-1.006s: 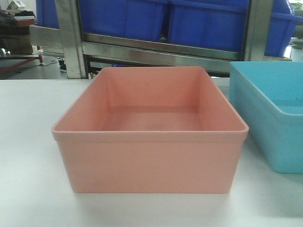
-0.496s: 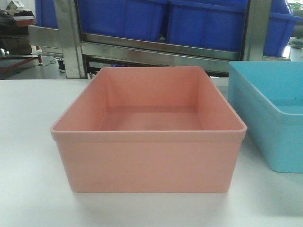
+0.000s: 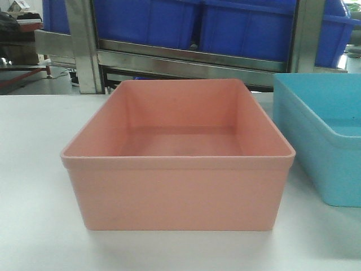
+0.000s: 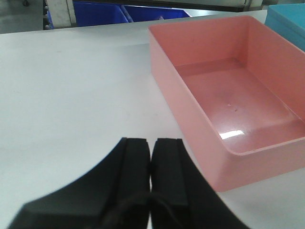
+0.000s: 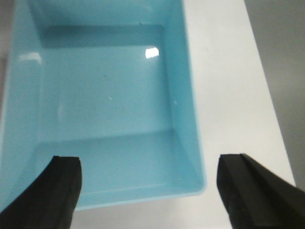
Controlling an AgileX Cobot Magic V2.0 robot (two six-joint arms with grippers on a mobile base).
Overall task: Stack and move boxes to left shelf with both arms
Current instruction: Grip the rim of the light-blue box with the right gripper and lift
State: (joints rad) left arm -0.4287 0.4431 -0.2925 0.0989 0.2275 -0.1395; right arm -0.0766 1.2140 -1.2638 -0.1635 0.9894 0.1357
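The salmon pink box [image 3: 177, 169] stands empty in the middle of the white table, with the light blue box [image 3: 327, 141] close on its right, apart from it. In the left wrist view the pink box [image 4: 228, 95] lies ahead and to the right of my left gripper [image 4: 151, 143], which is shut with nothing in it, well above the table. My right gripper [image 5: 151, 164] is wide open above the near end of the blue box [image 5: 105, 95], whose near wall and right corner lie between the fingers [image 5: 66, 171]. The left shelf is out of view.
Behind the table [image 3: 34, 169] stands a steel rack [image 3: 192, 56] holding dark blue storage bins [image 3: 197, 22]. Its upright posts [image 3: 84, 51] rise at left and right. The table's right edge [image 5: 267, 95] runs close beside the blue box.
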